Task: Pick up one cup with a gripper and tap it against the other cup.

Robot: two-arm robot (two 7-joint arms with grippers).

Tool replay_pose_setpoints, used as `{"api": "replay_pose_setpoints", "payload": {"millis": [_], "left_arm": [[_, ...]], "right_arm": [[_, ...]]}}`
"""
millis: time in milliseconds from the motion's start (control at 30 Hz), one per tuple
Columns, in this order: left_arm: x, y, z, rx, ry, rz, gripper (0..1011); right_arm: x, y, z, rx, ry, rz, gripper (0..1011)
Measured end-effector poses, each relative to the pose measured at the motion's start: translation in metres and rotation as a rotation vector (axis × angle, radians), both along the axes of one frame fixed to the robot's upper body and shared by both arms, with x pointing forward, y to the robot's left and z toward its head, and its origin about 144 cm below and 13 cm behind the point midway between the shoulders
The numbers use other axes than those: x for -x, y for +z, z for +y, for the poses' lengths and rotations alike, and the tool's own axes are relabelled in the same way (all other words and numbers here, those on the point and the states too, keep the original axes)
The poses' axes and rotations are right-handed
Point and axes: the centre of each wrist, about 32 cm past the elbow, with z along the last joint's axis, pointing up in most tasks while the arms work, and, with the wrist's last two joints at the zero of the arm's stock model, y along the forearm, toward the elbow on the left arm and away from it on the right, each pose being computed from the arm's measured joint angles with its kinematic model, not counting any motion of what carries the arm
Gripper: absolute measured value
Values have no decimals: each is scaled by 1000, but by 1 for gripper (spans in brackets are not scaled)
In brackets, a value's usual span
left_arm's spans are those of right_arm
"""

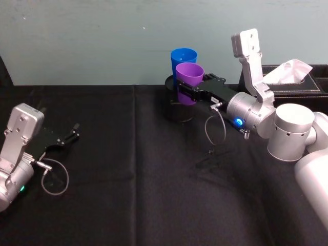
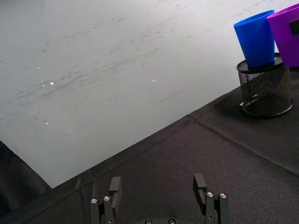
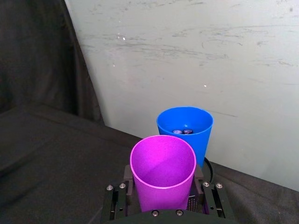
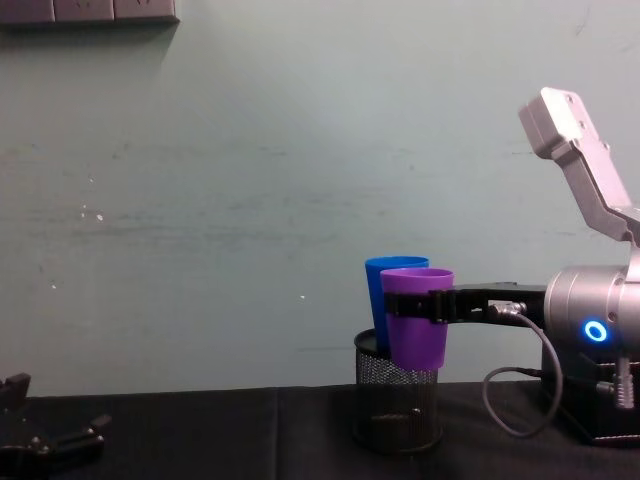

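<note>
The purple cup (image 1: 188, 77) hangs upright above the table with my right gripper (image 1: 187, 88) shut on its upper wall. It is right up against the blue cup (image 1: 183, 55), which stands on a black mesh pen holder (image 1: 177, 110); I cannot tell if the two touch. From the chest, the purple cup (image 4: 417, 330) overlaps the blue cup (image 4: 378, 275) behind it. In the right wrist view the purple cup (image 3: 162, 175) sits between the fingers with the blue cup (image 3: 184, 128) just beyond. My left gripper (image 1: 72, 134) rests open at the table's left.
A black tissue box (image 1: 294, 82) with a white tissue stands at the back right, behind my right arm. Black cloth covers the table (image 1: 128, 179). A pale wall rises close behind the pen holder (image 4: 395, 405).
</note>
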Motion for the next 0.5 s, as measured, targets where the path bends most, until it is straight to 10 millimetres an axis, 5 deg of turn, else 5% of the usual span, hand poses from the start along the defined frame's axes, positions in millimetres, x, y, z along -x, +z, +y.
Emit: {"api": "replay_pose_setpoints", "payload": {"millis": [500], "left_arm": [[0,0,0,0,0,0,1000]], "right_arm": [[0,0,0,0,0,0,726]]}}
